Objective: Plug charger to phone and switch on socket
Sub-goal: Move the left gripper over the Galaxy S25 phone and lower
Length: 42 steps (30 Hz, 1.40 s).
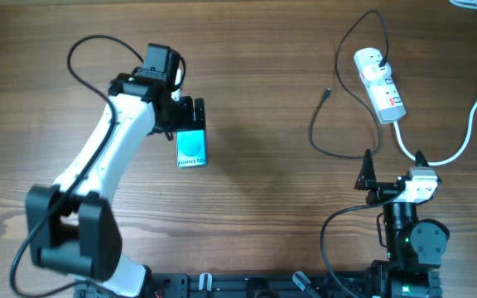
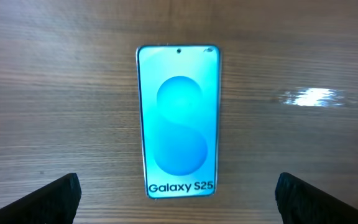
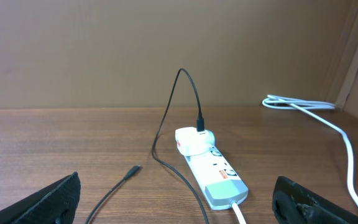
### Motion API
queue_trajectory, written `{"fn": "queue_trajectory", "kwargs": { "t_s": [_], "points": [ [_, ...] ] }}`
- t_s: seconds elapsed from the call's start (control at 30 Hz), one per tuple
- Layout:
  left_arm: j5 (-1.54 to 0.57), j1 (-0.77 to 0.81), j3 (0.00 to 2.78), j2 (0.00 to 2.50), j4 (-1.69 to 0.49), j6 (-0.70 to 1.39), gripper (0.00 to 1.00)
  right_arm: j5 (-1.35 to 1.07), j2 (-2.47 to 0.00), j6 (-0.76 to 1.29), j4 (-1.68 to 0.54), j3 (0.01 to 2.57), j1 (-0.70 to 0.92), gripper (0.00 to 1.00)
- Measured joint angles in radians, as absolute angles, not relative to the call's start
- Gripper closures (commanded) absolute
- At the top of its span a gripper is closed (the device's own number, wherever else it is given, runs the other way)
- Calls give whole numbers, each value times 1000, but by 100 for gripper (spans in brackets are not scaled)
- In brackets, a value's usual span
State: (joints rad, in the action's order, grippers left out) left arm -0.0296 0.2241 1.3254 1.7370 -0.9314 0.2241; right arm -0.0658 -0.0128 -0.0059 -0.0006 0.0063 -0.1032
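The phone (image 1: 191, 150) lies flat on the wooden table, cyan screen up, with the "Galaxy S25" strip at its near end; it fills the middle of the left wrist view (image 2: 179, 118). My left gripper (image 1: 187, 116) hovers over its far end, open and empty (image 2: 178, 198). The socket (image 1: 385, 93) is a white power strip at the far right with a white adapter (image 1: 371, 60) on it. The charger cable (image 1: 315, 136) loops from the adapter; its black plug tip (image 1: 327, 93) lies loose on the table (image 3: 133, 170). My right gripper (image 1: 392, 171) is open and empty, short of the socket (image 3: 219, 177).
A thick white cord (image 1: 470, 124) runs from the socket's near end to the table's far right corner (image 3: 328, 121). A brown wall stands behind the table in the right wrist view. Bare wood lies between the phone and the cable.
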Motion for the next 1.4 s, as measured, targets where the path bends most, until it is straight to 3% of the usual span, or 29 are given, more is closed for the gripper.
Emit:
{"fn": "queue_trajectory", "kwargs": {
  "t_s": [0.27, 1.3, 1.4],
  "points": [
    [-33, 237, 1325, 1898, -904, 252, 0, -66, -13, -6, -1, 6, -103, 0],
    [-36, 240, 1325, 1998, -875, 269, 0, -66, -13, -6, -1, 6, -103, 0],
    [-31, 252, 1328, 2011, -870, 269, 5, -66, -13, -6, -1, 6, -103, 0]
  ]
}}
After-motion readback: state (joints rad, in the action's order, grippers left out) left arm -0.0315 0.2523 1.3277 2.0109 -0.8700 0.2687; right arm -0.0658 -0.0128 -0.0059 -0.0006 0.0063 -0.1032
